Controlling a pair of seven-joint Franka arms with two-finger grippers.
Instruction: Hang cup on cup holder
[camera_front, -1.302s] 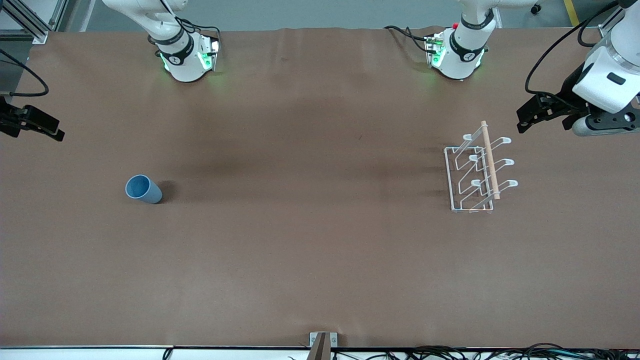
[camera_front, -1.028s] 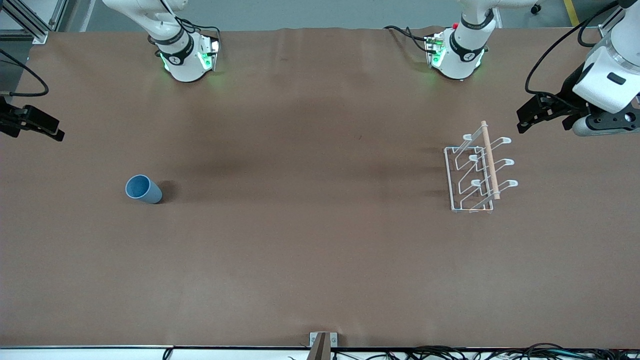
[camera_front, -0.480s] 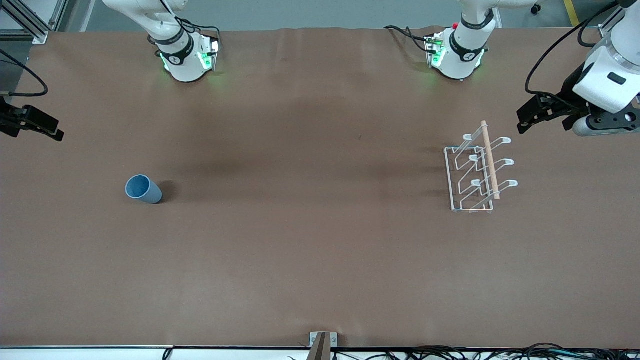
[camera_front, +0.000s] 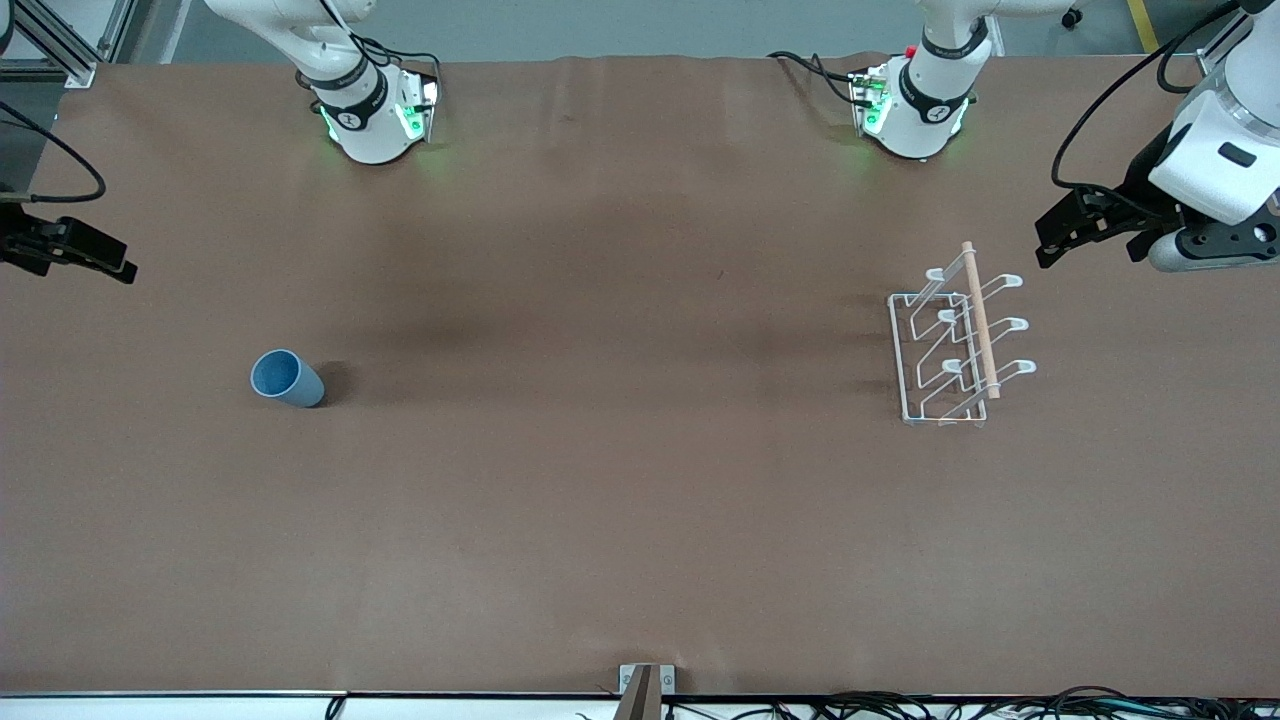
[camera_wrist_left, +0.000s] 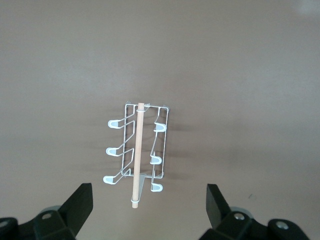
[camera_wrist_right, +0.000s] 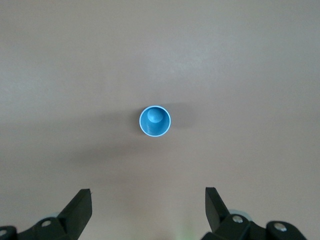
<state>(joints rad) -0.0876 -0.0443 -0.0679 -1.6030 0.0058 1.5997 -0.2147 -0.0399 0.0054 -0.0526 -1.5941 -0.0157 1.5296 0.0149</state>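
The cup (camera_front: 286, 378) stands upright on the desk (camera_front: 620, 480), mouth up, toward the right arm's end; its interior holds nothing. The cup holder (camera_front: 958, 340) stands toward the left arm's end, at 3 o'clock from the cup, all prongs bare. The right tool (camera_wrist_right: 148, 212) hangs high above the cup, released, fingers spread wide. The left tool (camera_wrist_left: 150, 210) hangs above the cup holder, likewise released. Both tools are partly cut off at the front view's edges.

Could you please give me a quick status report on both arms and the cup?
Both end effectors open and empty, left, right, high at table ends. Cup upright on table, untouched. Rack bare. Nothing in the way.
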